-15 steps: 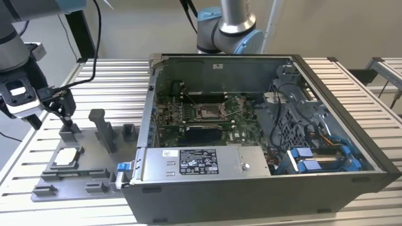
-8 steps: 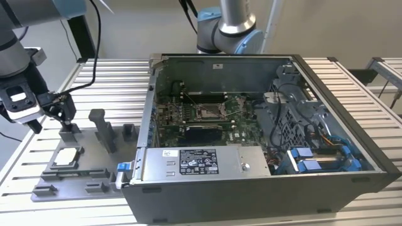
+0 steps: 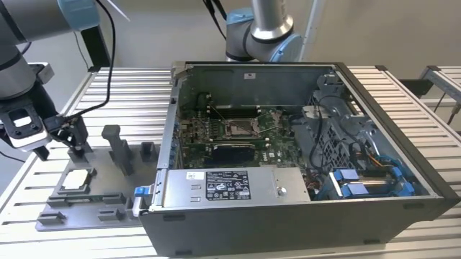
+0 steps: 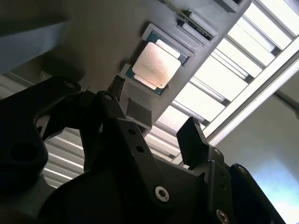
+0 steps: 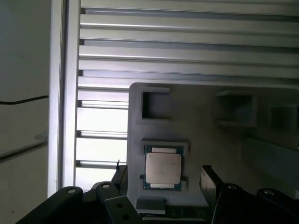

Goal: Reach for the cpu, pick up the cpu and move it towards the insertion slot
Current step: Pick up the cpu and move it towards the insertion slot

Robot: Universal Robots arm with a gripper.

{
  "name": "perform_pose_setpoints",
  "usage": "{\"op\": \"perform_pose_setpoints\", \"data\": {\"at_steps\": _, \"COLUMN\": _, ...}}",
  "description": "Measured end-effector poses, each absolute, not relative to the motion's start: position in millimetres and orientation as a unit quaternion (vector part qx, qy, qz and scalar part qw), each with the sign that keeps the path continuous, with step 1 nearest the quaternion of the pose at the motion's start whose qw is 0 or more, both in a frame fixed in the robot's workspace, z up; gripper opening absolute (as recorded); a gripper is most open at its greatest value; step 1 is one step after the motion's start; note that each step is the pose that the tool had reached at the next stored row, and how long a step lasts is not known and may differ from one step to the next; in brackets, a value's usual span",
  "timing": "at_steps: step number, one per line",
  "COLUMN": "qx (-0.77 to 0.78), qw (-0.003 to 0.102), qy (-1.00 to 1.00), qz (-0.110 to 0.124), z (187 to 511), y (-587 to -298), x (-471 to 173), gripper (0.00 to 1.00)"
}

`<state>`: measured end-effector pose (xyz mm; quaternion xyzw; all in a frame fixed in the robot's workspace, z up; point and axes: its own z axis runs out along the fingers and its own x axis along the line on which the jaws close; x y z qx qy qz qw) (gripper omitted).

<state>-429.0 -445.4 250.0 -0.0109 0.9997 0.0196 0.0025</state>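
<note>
Gripper (image 5: 163, 172) wide open, empty in first wrist view | we see arm reaching down from exterior view's upper left | cpu (image 3: 75, 179) seated in grey fixture (image 3: 108, 208), lower left, untouched

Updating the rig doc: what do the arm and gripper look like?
Arm: silver-grey tubes, light-blue joint caps, black cable running alongside. Gripper: matte black, angular linkages with visible screws, two flat-tipped fingers.
</note>
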Motion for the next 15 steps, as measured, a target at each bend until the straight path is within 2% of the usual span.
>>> {"op": "perform_pose_setpoints", "data": {"at_steps": 15, "qx": -0.012, "qw": 0.002, "qy": 1.000, "qz": 0.021, "z": 223, "y": -450, "x": -428, "gripper": 1.00}}
